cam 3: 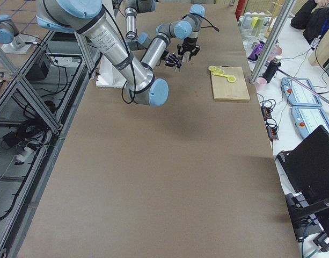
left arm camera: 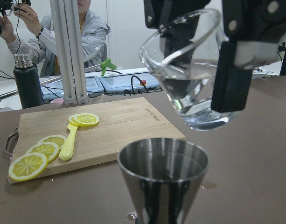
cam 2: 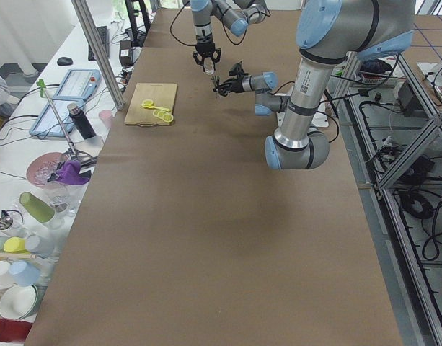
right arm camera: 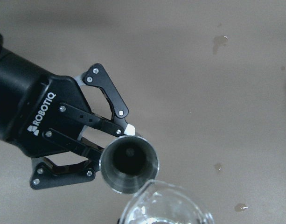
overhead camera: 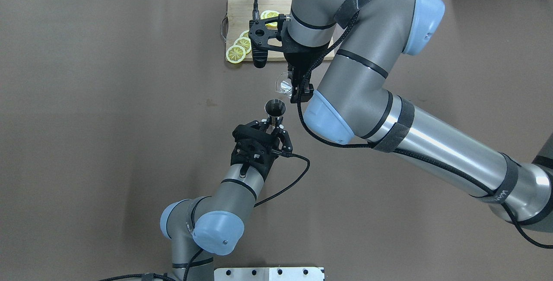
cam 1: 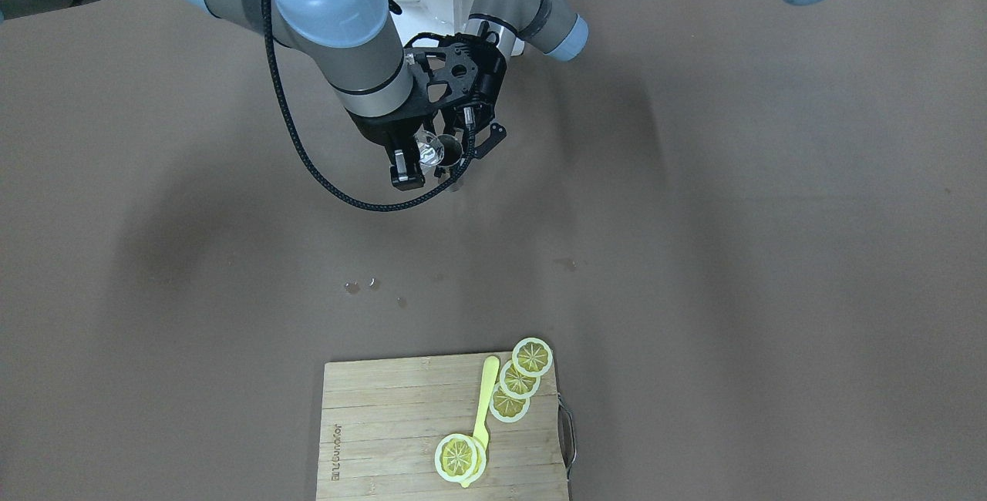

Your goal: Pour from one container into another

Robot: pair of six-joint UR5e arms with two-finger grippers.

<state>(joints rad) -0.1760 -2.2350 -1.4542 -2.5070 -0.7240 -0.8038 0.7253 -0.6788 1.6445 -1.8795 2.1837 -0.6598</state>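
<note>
Right now the right pincer [left arm camera: 205, 51] is pinching the clear glass cup [left arm camera: 194, 102] by its sides, one dark finger on each flank. The cup is tilted, its pouring lip dipped toward the steel jigger [overhead camera: 275, 108], and clear liquid lies in its lower part. No stream shows between the two. In the overhead view the cup hangs at about one o'clock from the jigger's dark round mouth, just beside it and higher.

The left pincer [overhead camera: 273, 129] is closed around the jigger's narrow waist and holds it upright, mouth up.

On the brown desk [overhead camera: 108, 99], a few small wet spots [cam 1: 362, 285] lie between the jigger and the wooden cutting board [cam 1: 385, 408], which sits at twelve o'clock from the jigger in the overhead view. Lemon slices [cam 1: 532, 356] and a yellow plastic utensil [cam 1: 486, 401] rest on the board.
</note>
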